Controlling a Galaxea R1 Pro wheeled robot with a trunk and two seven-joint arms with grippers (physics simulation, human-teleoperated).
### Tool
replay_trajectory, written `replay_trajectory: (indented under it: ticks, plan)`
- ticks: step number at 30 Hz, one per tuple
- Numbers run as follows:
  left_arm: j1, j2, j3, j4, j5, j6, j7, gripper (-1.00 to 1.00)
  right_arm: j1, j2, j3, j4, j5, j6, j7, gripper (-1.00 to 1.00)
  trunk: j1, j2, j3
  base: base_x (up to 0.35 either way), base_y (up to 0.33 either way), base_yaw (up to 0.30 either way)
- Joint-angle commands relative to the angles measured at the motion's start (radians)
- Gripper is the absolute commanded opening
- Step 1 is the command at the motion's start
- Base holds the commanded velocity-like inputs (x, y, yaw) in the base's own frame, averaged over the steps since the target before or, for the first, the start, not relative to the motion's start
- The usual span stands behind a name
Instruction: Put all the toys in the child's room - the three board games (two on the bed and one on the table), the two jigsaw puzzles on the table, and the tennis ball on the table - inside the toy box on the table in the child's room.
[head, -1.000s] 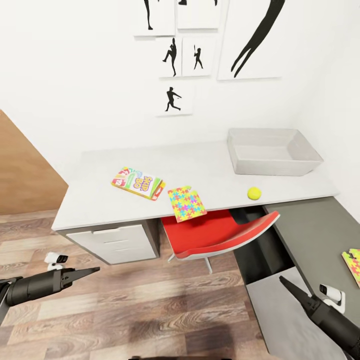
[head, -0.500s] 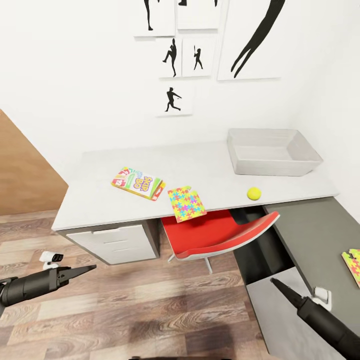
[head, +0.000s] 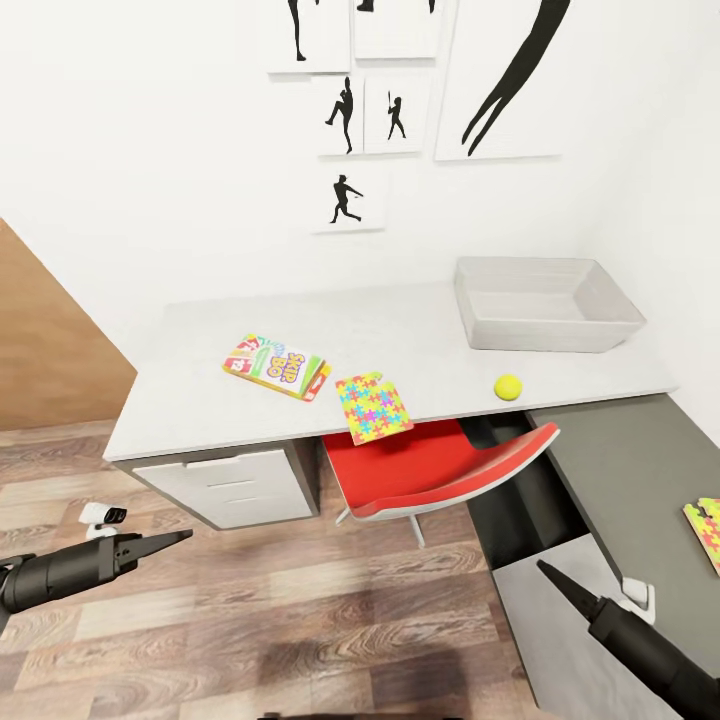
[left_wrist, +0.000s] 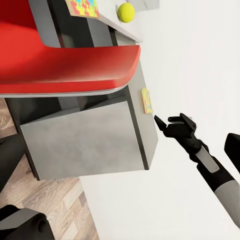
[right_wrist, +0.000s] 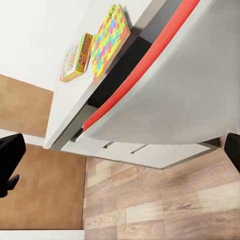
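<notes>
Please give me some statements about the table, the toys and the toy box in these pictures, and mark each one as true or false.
1. The toy box is empty. True.
2. The tennis ball lies inside the toy box. False: it lies on the table, in front of the box.
3. One jigsaw puzzle overhangs the table's front edge. True.
4. The SKIP BO game is held by the left gripper. False: it lies on the table.
5. The chair is blue. False: red.

Table bears toy box, game, puzzle, ball.
</notes>
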Motion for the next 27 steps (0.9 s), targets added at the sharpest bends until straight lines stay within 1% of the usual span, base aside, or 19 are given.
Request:
replay_trajectory:
  ticks: [1,9,17,22,27]
  plan:
    - [0.000,0.000,0.000,0.000,-0.001,0.011,-0.004,1.00,-0.001,-0.001,-0.001,0.000,-0.003,0.007,0.001,1.00,0.001,-0.002,-0.001,0.000,0.000,0.000]
    - [0.000,0.000,-0.001,0.000,-0.002,0.011,-0.004,1.00,-0.001,-0.005,-0.004,0.009,-0.004,0.006,-0.003,1.00,0.001,-0.002,-0.001,0.000,0.000,0.000]
    - [0.000,-0.001,-0.001,0.001,-0.002,0.011,-0.004,1.00,-0.001,-0.005,-0.012,0.013,-0.007,0.007,-0.035,1.00,0.001,-0.002,-0.001,0.000,0.000,0.000]
    - [0.000,0.000,0.000,0.001,0.000,0.011,-0.004,1.00,-0.001,-0.003,-0.013,0.011,-0.006,0.010,-0.039,1.00,0.001,-0.002,-0.001,0.000,0.000,0.000]
    - [0.000,-0.001,-0.003,0.001,0.001,0.011,-0.004,1.00,-0.001,-0.007,-0.014,0.011,-0.008,0.016,-0.041,1.00,0.001,-0.002,-0.001,0.000,0.000,0.000]
